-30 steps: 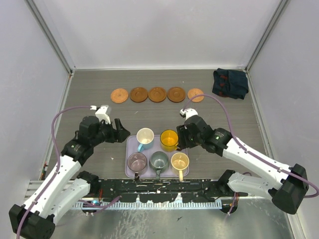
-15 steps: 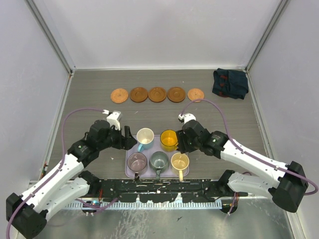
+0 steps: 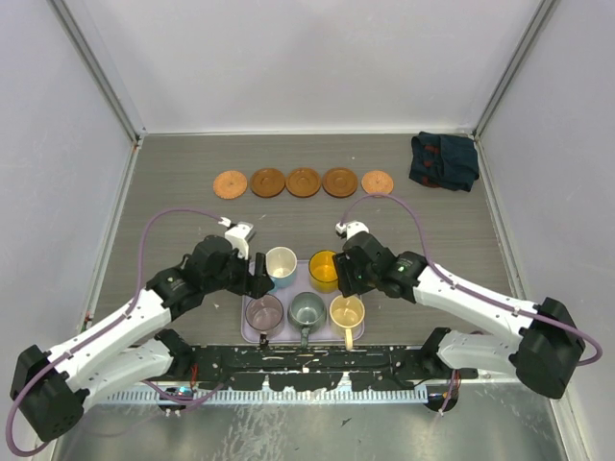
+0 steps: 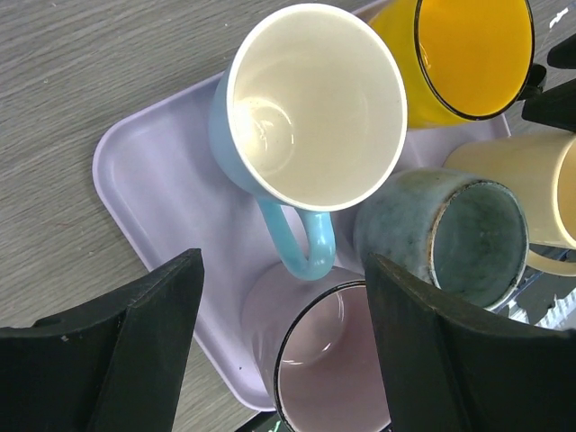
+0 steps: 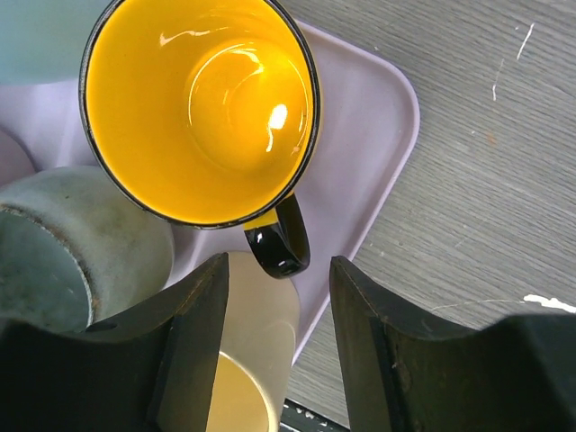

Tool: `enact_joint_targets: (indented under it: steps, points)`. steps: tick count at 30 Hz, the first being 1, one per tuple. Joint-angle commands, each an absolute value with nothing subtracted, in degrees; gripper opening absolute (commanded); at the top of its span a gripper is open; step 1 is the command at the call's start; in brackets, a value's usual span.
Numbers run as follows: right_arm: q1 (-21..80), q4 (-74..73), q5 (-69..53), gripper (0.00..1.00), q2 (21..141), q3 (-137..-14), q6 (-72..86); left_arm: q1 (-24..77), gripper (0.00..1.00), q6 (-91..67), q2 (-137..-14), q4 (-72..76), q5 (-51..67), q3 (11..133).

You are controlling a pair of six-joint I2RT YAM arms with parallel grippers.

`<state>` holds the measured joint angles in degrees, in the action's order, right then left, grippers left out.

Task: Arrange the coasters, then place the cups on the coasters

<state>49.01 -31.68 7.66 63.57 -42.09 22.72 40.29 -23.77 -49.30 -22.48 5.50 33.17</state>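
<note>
Several orange-brown coasters (image 3: 303,181) lie in a row across the far part of the table. All the cups stand on a lavender tray (image 3: 247,285): light blue (image 4: 315,108), orange-yellow (image 5: 198,108), mauve (image 4: 333,369), grey-green (image 4: 459,234) and cream-yellow (image 5: 252,360). My left gripper (image 4: 283,351) is open at the tray's left side, above the mauve cup and the blue cup's handle, holding nothing. My right gripper (image 5: 274,351) is open at the tray's right side. The orange-yellow cup's black handle (image 5: 281,238) sits just beyond its fingertips, and the cream-yellow cup shows below the gap.
A dark blue cloth (image 3: 444,160) is bunched at the back right corner. Grey walls close the table on the left, back and right. A black rail (image 3: 307,365) with the arm bases runs along the near edge, right in front of the tray.
Both arms have swung inward to the tray, the left from the left and the right from the right. The right jaws have narrowed slightly. No cup or coaster has moved.
</note>
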Motion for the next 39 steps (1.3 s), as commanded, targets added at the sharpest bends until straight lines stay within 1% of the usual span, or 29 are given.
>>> enact_joint_targets:
  steps: [1,18,22,23,25,26,31,35,36,37,39]
  points:
    - [49.33,-28.44,7.19,0.53,65.97,-42.39,22.09,41.08,0.73,-23.96,-50.02,-18.54,4.22,33.89]
    - [49.39,-26.82,8.09,0.52,73.18,-44.10,21.01,41.40,0.72,-23.12,-55.44,-13.37,5.53,31.85]
    - [49.44,-25.88,8.14,0.49,74.56,-43.95,21.13,41.44,0.72,-23.12,-55.67,-12.68,6.03,31.50]
    - [49.40,-25.71,8.17,0.46,74.80,-43.86,21.24,41.40,0.72,-23.16,-55.65,-12.59,6.14,31.41]
    - [49.39,-25.50,8.11,0.37,75.11,-43.86,21.27,41.44,0.72,-23.12,-55.42,-12.56,6.28,31.32]
    - [49.39,-25.49,8.07,0.35,75.22,-43.79,21.27,41.41,0.72,-23.04,-55.31,-12.57,6.32,31.23]
    - [49.39,-25.86,8.17,0.32,75.00,-43.72,21.42,41.41,0.72,-23.13,-54.92,-12.44,6.33,30.86]
    - [49.40,-26.40,8.54,0.09,74.37,-43.47,21.27,41.42,0.72,-23.25,-54.67,-12.08,6.46,30.71]
    - [49.39,-26.43,8.71,0.05,74.10,-43.36,21.19,41.41,0.72,-23.29,-54.67,-11.96,6.50,30.68]
    - [49.38,-26.33,9.01,0.02,73.72,-43.21,21.22,41.41,0.72,-23.39,-54.64,-11.89,6.50,30.73]
    - [49.60,-26.17,9.66,0.01,72.64,-42.99,21.18,41.47,0.72,-23.53,-54.46,-11.71,6.69,30.63]
